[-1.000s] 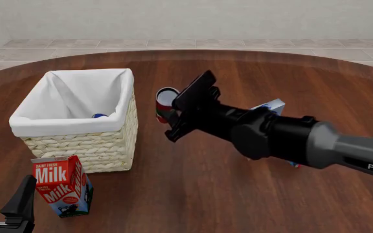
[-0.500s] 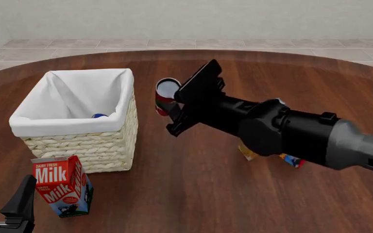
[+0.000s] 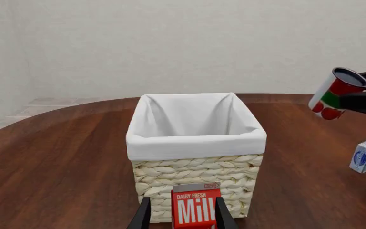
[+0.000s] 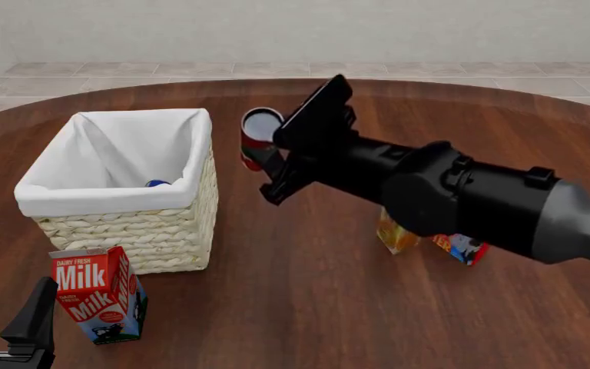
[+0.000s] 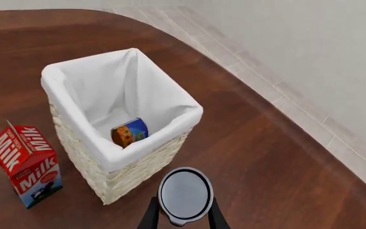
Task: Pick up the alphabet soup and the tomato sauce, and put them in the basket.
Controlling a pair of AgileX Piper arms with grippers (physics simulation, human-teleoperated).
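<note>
My right gripper (image 4: 274,156) is shut on the tomato sauce (image 4: 258,138), a red and green can with a grey lid, and holds it tilted in the air just right of the basket (image 4: 101,194). The can also shows in the left wrist view (image 3: 334,94) and the right wrist view (image 5: 184,194). The basket is pale wicker with a white liner (image 5: 100,152) (image 3: 196,143). The alphabet soup (image 5: 129,132), blue and orange, lies on its side inside the basket; only a blue bit shows in the front view (image 4: 157,183). My left gripper (image 4: 4,311) is open and empty, low at the near left.
A red milk carton (image 4: 96,296) stands in front of the basket's near corner, just ahead of my left gripper's fingers (image 3: 142,215). An orange carton (image 4: 396,235) and a red-and-blue box (image 4: 465,248) sit on the table under my right arm.
My right arm has carried the tomato sauce up and slightly left, closer to the basket's right side. The left arm has not moved.
</note>
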